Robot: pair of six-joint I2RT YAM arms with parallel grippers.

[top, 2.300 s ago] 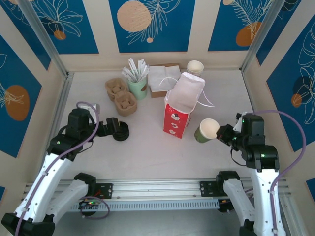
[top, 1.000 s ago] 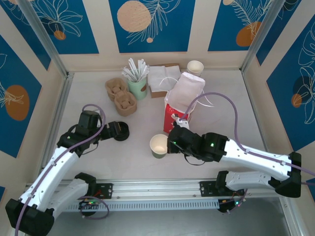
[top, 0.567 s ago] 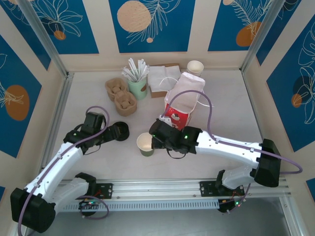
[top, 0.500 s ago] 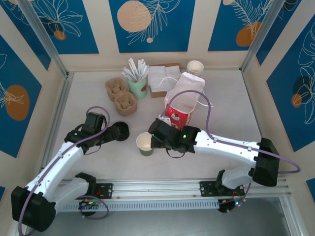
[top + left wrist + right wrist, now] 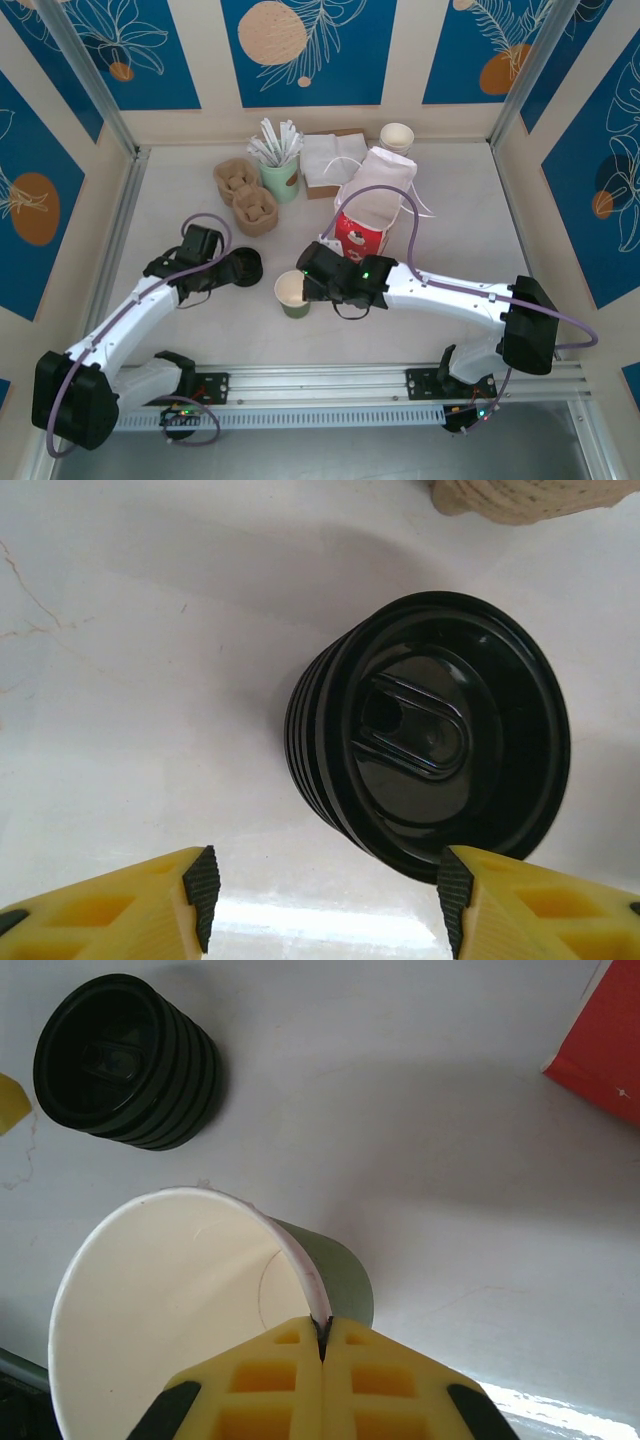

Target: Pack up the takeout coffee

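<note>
Leftward of its place a second ago, the cup (image 5: 293, 293) stands at 8 o'clock from the red bag (image 5: 358, 240); likely light, crushable paper, best pinched at the rim, where the outstretched right gripper (image 5: 322, 1335) clamps it; at its 10 o'clock, the left gripper (image 5: 325, 895) hovers by the lid stack (image 5: 430, 745), half-wide.
</note>
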